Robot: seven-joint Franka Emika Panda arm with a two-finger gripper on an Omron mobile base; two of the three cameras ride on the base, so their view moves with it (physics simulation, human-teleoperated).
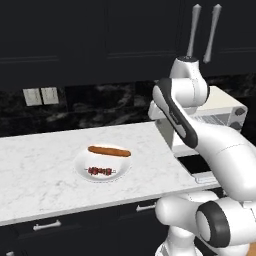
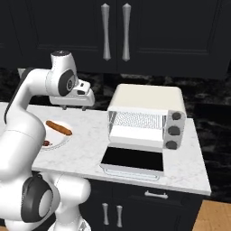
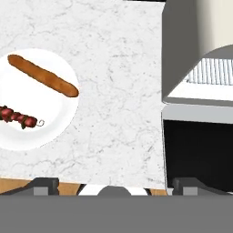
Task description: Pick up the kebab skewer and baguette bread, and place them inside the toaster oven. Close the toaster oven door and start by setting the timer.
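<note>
The baguette bread [image 1: 109,151] [image 3: 43,76] and the kebab skewer [image 1: 100,171] [image 3: 19,117] lie side by side on a white plate [image 1: 122,165] [image 3: 54,118]. To the right stands the cream toaster oven [image 2: 146,97] [image 3: 182,54]. Its wire rack [image 2: 137,121] shows, and the toaster oven door [image 2: 132,160] [image 3: 198,154] hangs open, lying flat toward me. Three dark knobs [image 2: 173,131] run down its right side. My gripper [image 2: 73,108] [image 3: 116,184] hovers open above the counter between plate and oven, with nothing between its fingers. My arm hides part of the skewer in the right base view.
The white marble counter [image 1: 40,165] ends in a front edge near me, with dark drawers below. Dark wall cabinets with long handles [image 2: 116,31] hang over the oven. Two wall outlets [image 1: 41,96] sit on the black backsplash.
</note>
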